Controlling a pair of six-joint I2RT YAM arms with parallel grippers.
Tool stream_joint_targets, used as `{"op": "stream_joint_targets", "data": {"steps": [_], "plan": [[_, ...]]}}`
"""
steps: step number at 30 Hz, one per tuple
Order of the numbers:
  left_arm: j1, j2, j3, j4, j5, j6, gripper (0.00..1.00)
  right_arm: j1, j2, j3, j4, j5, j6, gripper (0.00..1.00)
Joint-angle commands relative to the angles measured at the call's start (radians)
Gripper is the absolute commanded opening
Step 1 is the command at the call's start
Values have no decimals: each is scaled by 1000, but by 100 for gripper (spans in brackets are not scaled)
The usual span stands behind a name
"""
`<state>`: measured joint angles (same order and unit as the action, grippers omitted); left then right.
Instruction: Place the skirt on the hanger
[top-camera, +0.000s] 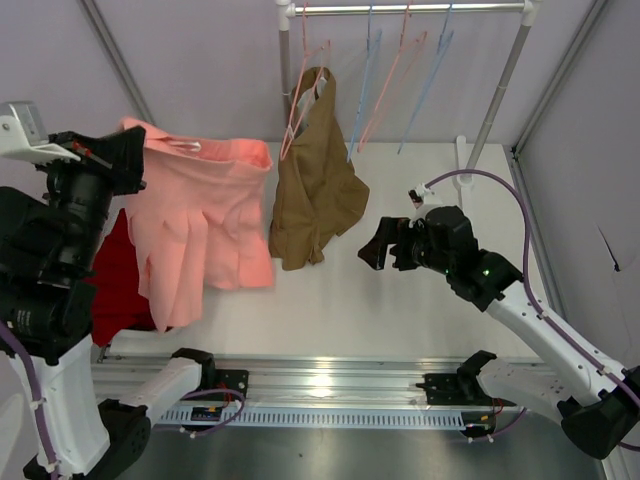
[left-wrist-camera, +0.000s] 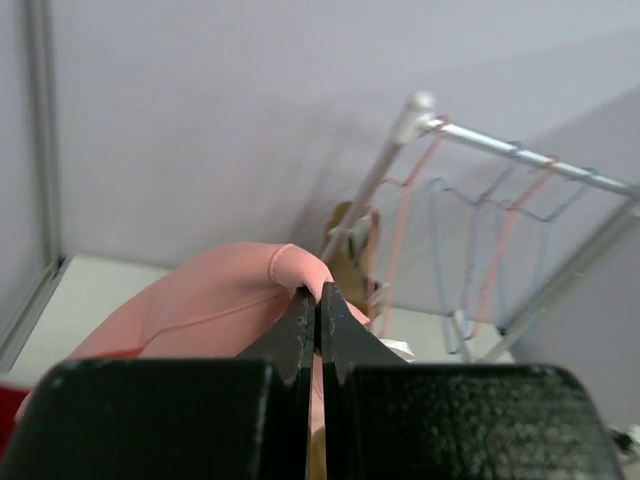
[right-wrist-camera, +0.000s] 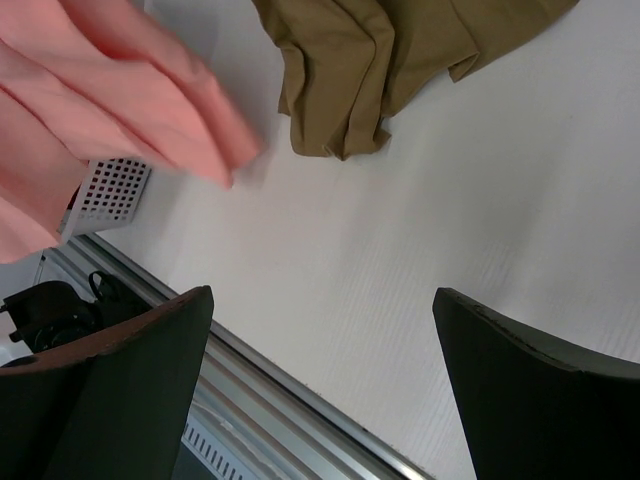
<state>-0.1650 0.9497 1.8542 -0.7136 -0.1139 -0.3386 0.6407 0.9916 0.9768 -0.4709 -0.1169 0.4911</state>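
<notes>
1. The left gripper (left-wrist-camera: 318, 305) is clenched on the waistband of the skirt (top-camera: 205, 225) and holds it in the air at 10 o'clock in the top view. The cloth hangs in loose folds over the red cloth (top-camera: 118, 285).
2. The right gripper (top-camera: 372, 248) is spread wide and empty, at 4 o'clock from the brown garment (top-camera: 315, 190) and apart from it.
3. Two blue hangers (top-camera: 365, 95) hang on the rail (top-camera: 410, 8) at 12 o'clock, well apart from the skirt. Which one is meant I cannot tell.
4. The skirt looks light, soft and limp, so on one pinch it will likely sag, swing and twist.
5. The waistband is probably the firmest part. A second hold at its free end, at 3 o'clock from the left jaws, should spread it.
6. The hangers look thin and may swing when touched.
</notes>
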Motion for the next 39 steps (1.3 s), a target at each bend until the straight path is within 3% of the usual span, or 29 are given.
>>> {"op": "stream_joint_targets", "data": {"steps": [1, 4, 7, 15, 21, 28, 31, 39], "plan": [[2, 56, 120, 177, 268, 30, 0, 8, 2, 43, 46, 11, -25, 99], [-4, 93, 142, 233, 428, -34, 0, 10, -1, 52, 49, 19, -29, 99], [-60, 98, 112, 278, 442, -66, 0, 10, -7, 65, 35, 39, -40, 99], [-433, 107, -22, 322, 205, 12, 0, 5, -34, 115, 43, 43, -14, 99], [-579, 83, -263, 442, 60, 0, 0, 2, -48, 151, -26, 43, 59, 99], [-608, 15, -547, 574, 23, -103, 0, -1, -123, 51, -100, 105, 129, 99], [-611, -21, -741, 612, 17, -169, 0, -1, -145, -27, -110, 115, 145, 99], [-611, -169, -1105, 622, -20, -321, 0, -7, -145, -271, 20, 161, 207, 99]]}}
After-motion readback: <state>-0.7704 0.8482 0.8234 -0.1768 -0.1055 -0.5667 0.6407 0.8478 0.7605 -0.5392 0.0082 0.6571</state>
